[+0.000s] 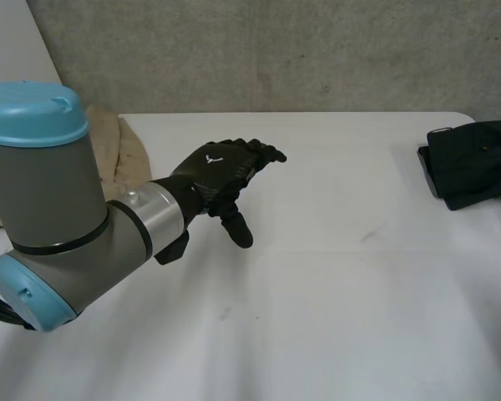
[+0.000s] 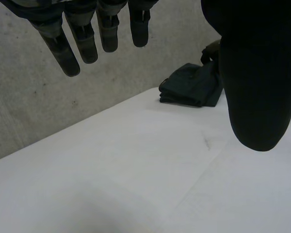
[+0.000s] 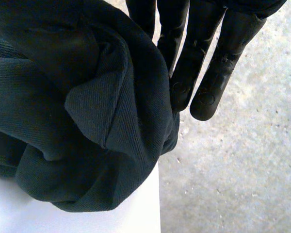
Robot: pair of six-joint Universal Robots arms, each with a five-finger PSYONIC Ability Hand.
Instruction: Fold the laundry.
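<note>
My left hand (image 1: 217, 171) hangs over the bench (image 1: 334, 276) at its left side, arm reaching in from the near left. The fingers are straight and spread, the thumb points down, and it holds nothing. The dark garment (image 1: 476, 163) lies bunched at the bench's right edge, well apart from that hand, with bare white surface between them. A beige cloth (image 1: 117, 150) sits behind my left arm at the far left. My right hand (image 3: 218, 63) is against the garment, right where the bench ends and the concrete floor (image 3: 233, 170) begins. I cannot tell whether it grips the cloth.
</note>
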